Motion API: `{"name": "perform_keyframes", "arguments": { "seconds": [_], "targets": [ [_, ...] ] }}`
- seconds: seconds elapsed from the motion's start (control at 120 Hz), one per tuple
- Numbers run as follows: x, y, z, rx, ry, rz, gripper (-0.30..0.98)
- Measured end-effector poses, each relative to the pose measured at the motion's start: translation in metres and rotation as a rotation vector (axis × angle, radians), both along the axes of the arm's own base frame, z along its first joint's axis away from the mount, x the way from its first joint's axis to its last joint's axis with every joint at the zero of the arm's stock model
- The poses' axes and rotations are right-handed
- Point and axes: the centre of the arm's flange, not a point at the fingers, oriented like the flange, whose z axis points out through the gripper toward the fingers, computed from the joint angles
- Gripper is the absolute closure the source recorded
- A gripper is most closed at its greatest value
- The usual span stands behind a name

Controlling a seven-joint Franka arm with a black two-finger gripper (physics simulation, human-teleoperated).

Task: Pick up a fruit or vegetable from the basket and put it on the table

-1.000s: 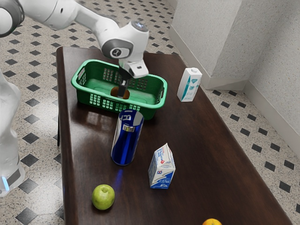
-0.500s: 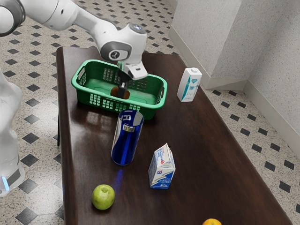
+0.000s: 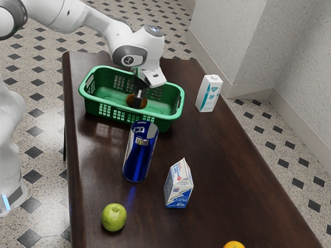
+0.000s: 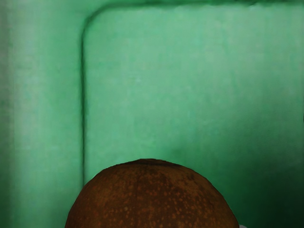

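Note:
Down inside the green basket (image 3: 178, 112), my gripper (image 3: 138, 97) is at a brown, round fruit or vegetable (image 3: 130, 101), covering part of it in the exterior view. How the gripper stands around it cannot be made out. The same brown item (image 4: 152, 199), speckled with lighter dots, lies large at the wrist view's lower edge, with the basket's green floor (image 4: 190, 85) beyond it. The dark wooden table (image 3: 222, 170) carries the basket at its far end.
A blue can (image 3: 139, 155) stands close in front of the basket. A white carton (image 3: 209, 94) is beside it at the exterior view's right. Nearer are another carton (image 3: 178, 186), a green apple (image 3: 114, 217) and an orange fruit (image 3: 234, 245).
My hand has shifted slightly toward the exterior view's right inside the basket, and the brown item has moved a little the same way.

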Motion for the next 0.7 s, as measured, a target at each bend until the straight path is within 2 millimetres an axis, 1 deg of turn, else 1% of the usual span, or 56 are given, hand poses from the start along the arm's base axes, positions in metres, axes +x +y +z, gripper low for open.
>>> {"name": "perform_keyframes", "arguments": {
  "seconds": [0.042, 0.092, 0.125, 0.158, 0.175, 0.183, 0.225, 0.258, 0.283, 0.317, 0.358, 0.375, 0.408, 0.467, 0.525, 0.558, 0.583, 0.633, 0.7],
  "targets": [
    [0.006, -0.003, 0.010, 0.027, -0.016, -0.022, 0.40],
    [0.015, -0.004, 0.032, 0.058, -0.049, -0.036, 0.40],
    [0.022, -0.003, 0.053, 0.077, -0.079, -0.040, 0.40],
    [0.028, -0.006, 0.077, 0.095, -0.111, -0.049, 0.39],
    [0.033, -0.009, 0.092, 0.107, -0.130, -0.056, 0.39],
    [0.037, -0.012, 0.103, 0.117, -0.144, -0.061, 0.40],
    [0.058, -0.031, 0.149, 0.164, -0.194, -0.089, 0.38],
    [0.084, -0.053, 0.180, 0.210, -0.224, -0.115, 0.38],
    [0.102, -0.072, 0.198, 0.239, -0.240, -0.139, 0.38],
    [0.129, -0.099, 0.210, 0.271, -0.252, -0.171, 0.39],
    [0.160, -0.135, 0.212, 0.287, -0.256, -0.216, 0.40],
    [0.171, -0.151, 0.209, 0.282, -0.253, -0.239, 0.40],
    [0.188, -0.187, 0.195, 0.255, -0.240, -0.295, 0.41],
    [0.203, -0.236, 0.179, 0.182, -0.227, -0.385, 0.41],
    [0.212, -0.271, 0.161, 0.124, -0.204, -0.452, 0.41],
    [0.214, -0.286, 0.153, 0.099, -0.192, -0.480, 0.41],
    [0.216, -0.292, 0.143, 0.085, -0.178, -0.494, 0.41],
    [0.220, -0.295, 0.124, 0.052, -0.149, -0.504, 0.41],
    [0.221, -0.297, 0.106, 0.015, -0.119, -0.511, 0.41]
  ]
}}
